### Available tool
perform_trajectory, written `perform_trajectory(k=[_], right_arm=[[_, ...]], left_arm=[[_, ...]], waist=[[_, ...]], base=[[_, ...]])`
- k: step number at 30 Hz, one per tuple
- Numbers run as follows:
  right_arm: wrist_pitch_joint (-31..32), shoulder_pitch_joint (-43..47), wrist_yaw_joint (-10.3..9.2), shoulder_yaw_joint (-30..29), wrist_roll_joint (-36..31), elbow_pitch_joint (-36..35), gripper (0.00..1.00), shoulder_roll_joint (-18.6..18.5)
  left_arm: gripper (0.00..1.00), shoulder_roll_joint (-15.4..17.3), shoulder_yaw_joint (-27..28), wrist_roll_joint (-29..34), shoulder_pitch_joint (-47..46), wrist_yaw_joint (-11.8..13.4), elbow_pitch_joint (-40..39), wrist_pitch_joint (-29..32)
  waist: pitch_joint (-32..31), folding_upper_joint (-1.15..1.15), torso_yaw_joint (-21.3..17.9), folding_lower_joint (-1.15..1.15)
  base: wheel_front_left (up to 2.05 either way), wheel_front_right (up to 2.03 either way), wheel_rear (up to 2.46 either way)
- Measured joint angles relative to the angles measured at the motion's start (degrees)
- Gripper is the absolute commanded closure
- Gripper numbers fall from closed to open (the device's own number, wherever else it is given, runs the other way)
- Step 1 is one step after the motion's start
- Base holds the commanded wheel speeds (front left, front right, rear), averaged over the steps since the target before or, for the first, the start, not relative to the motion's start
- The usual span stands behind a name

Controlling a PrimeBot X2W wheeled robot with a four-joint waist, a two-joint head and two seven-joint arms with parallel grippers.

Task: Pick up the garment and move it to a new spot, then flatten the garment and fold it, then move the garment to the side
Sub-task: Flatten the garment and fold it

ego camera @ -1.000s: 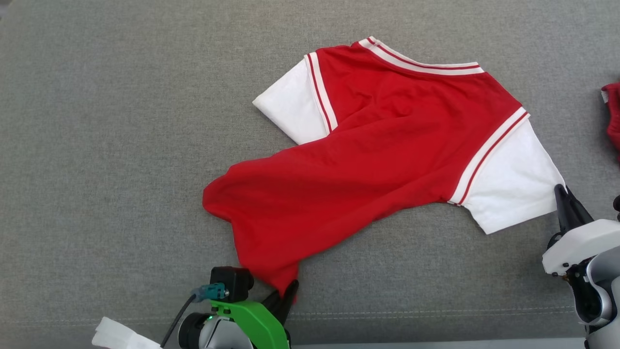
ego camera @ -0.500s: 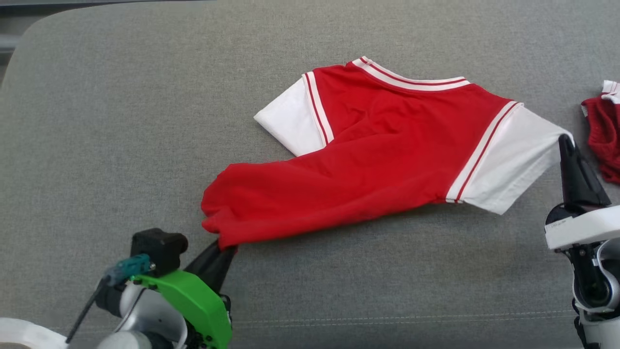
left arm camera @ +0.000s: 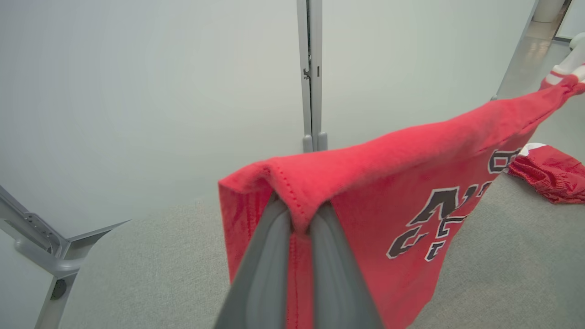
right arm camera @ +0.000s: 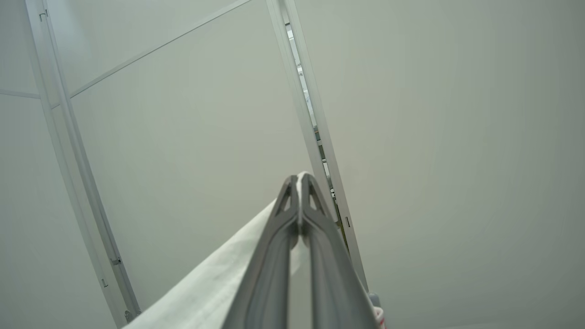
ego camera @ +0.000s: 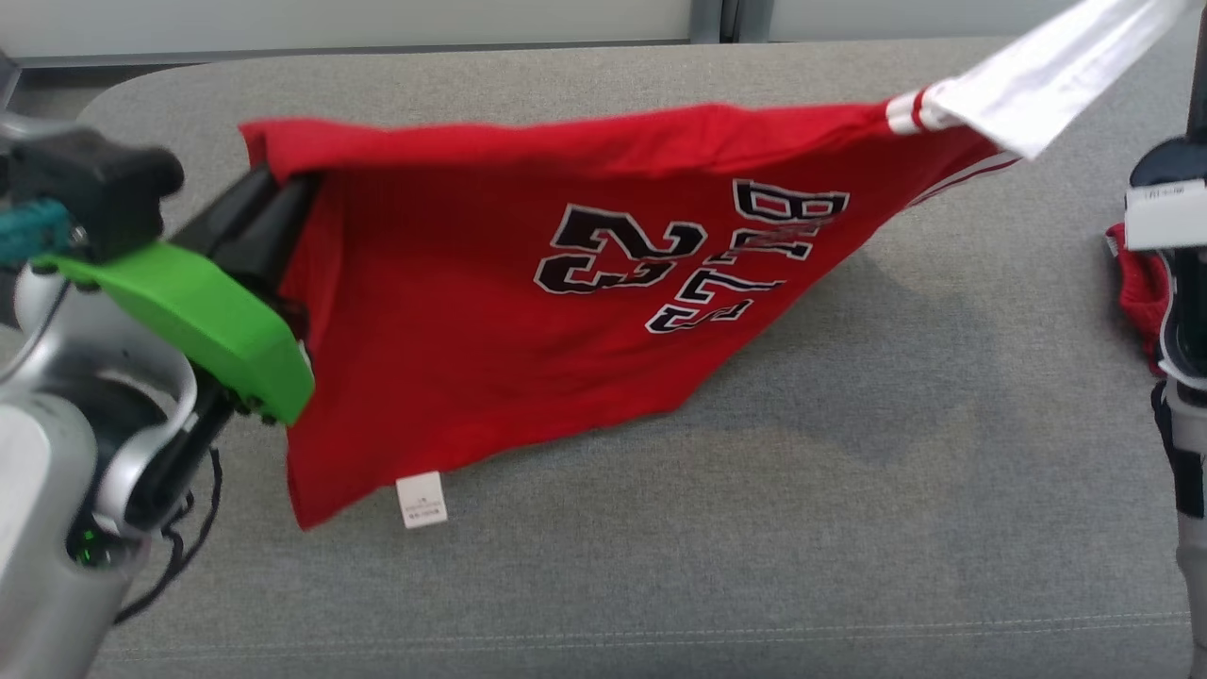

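Jersey (ego camera: pixel 490 311) hangs taut over the cushion (ego camera: pixel 849 528).
Left gripper (left arm camera: pixel 299 214) pinches its red hem corner at 9 o'clock, right gripper (right arm camera: pixel 299 183) pinches the white sleeve at 2; the long axis runs between them. The sleeve tip runs off-frame, and whether the low corner touches is unclear.

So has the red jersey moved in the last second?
Yes. The jersey lay flat on the grey cushion; now it hangs lifted above it, stretched between the left pincer and right pincer.
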Motion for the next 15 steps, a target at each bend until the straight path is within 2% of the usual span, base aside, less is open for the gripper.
perform_trajectory(k=[6, 15], right_arm=[[-0.6, -11.1, -0.01, 2.2, -2.4, 2.8, 1.0, -1.2], [0.3, -22.3, -0.01, 6.2, -3.2, 9.2, 1.0, -3.0]], left_arm=[[1.0, -1.4, 1.2, -2.2, -15.0, -3.4, 8.4, 3.5], [1.0, -4.0, 1.2, -2.2, -27.7, -5.1, 18.6, 5.7]], waist=[[-1.5, 0.0, -1.0, 0.0], [-4.5, 0.0, -3.2, 0.0]], base=[[0.0, 0.0, 0.0], [0.0, 0.0, 0.0]])
